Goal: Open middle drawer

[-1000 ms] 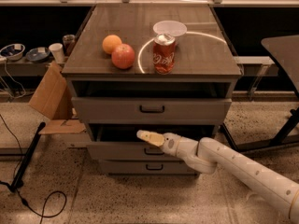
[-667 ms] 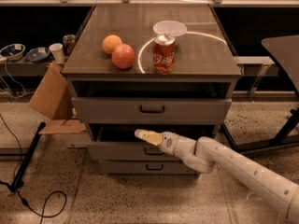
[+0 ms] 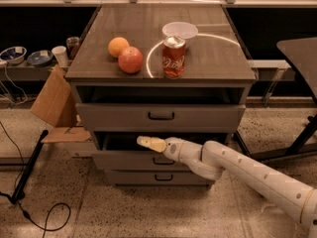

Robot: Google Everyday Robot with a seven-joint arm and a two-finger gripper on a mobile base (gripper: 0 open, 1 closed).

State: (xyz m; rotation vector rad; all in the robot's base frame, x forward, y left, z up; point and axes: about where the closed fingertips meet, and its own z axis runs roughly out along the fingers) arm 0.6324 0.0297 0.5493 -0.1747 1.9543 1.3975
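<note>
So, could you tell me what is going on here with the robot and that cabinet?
The robot's one arm reaches in from the right, and its gripper is at the top edge of the middle drawer. That drawer is pulled out a little, with a dark gap above its front. The top drawer shows a similar gap. On the cabinet top are a soda can, an apple, an orange and a white bowl.

We look down from high in front of the cabinet [image 3: 148, 24], near, facing its drawer fronts; the gripper [image 3: 146, 143] sits centre-frame at the top edge of the middle drawer [image 3: 124, 160].
</note>
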